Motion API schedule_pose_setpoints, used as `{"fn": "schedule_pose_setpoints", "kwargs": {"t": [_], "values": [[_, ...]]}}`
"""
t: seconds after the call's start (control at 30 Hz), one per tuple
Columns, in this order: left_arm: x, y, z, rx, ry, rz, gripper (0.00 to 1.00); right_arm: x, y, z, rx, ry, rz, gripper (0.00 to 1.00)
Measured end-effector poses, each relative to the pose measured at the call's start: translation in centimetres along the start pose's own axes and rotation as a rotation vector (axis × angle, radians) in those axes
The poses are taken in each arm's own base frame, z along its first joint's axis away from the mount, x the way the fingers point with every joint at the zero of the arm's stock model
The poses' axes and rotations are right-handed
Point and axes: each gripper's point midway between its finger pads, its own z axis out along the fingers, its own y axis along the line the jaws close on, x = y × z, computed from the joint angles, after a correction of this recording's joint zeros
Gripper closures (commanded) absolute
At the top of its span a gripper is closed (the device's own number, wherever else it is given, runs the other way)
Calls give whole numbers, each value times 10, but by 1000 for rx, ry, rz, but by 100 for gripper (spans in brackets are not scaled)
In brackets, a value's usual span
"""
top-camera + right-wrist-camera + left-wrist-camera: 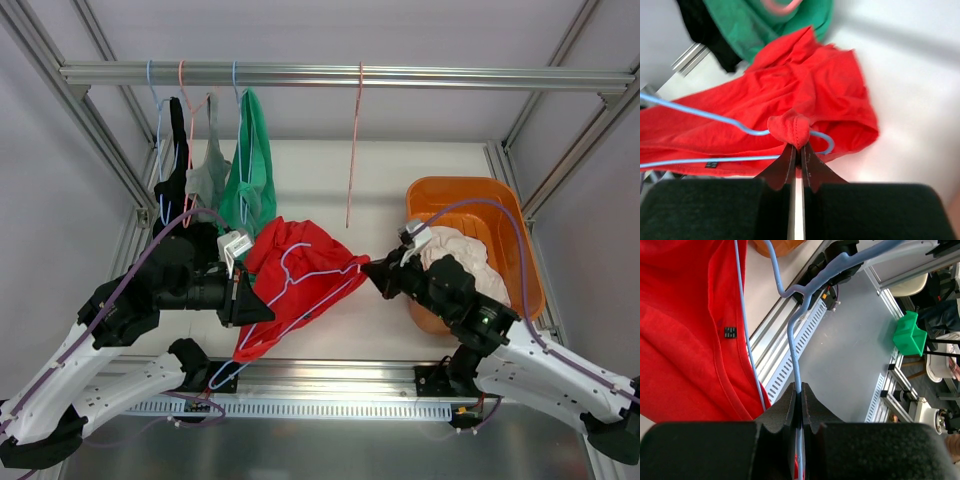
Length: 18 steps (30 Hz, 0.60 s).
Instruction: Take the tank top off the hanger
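Both pincers are clenched: your left gripper (pixel 799 394) pins the blue hanger (pixel 791 340) wire, and your right gripper (pixel 798 149) pinches a fold of the red tank top (pixel 290 255), centre of the top view, probably so you can pull them apart.

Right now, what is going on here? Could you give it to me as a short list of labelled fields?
Garment: red tank top, with the blue hanger threaded through it
Left end effector: shut on the blue hanger's wire
Right end effector: shut on a fold of the red tank top
On the rail: black garment, grey garment, green garment, one bare pink hanger
Orange basket: at the right, holding pale cloth
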Motion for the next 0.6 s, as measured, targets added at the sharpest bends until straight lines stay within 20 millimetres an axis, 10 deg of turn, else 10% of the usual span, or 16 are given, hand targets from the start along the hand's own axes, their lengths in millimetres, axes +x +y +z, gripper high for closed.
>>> {"fn": "schedule_pose_setpoints", "kwargs": {"t": [0.23,0.6], "values": [[-1,-2,0,14,-4,22,100,-30,-39,-19,221,-47,-93,100],[-10,-13,-1,66,-30,65,100,-5,-77,-12,348,92,-92,100]]}}
